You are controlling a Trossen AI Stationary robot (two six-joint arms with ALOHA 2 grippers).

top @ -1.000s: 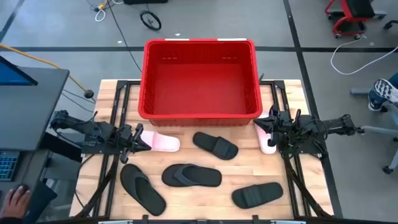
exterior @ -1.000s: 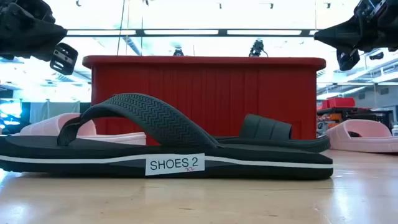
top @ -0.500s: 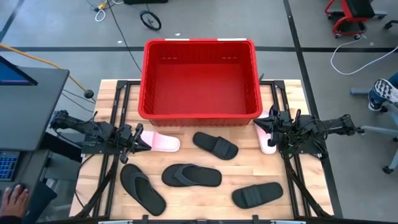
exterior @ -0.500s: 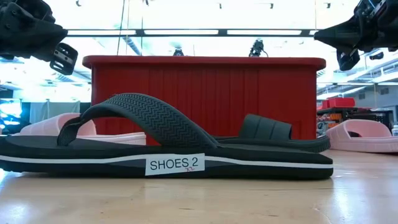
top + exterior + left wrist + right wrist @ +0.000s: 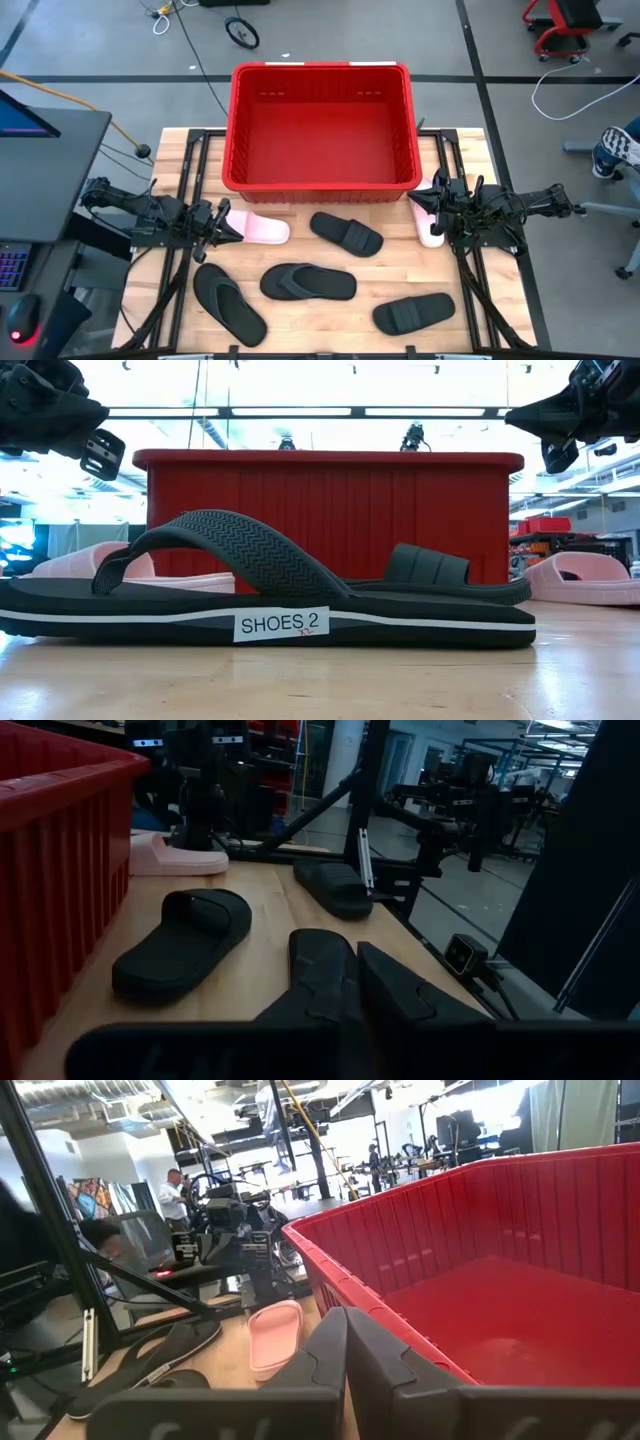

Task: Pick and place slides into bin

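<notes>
Six slides (image 5: 308, 282) on table (image 5: 470, 315) before bin (image 5: 322, 180)

Your robot has two black arms, thin and bumpy with joints. Each ends in a gripper with two dark, blocky fingers (image 5: 330, 1350).

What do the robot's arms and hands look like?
Both arms are dark, nearly black, thin and jointed, with black cables running along them. The left hand and the right hand each end in two flat, pointed dark fingers. A small square black pad with pale dots sits on one hand.
</notes>
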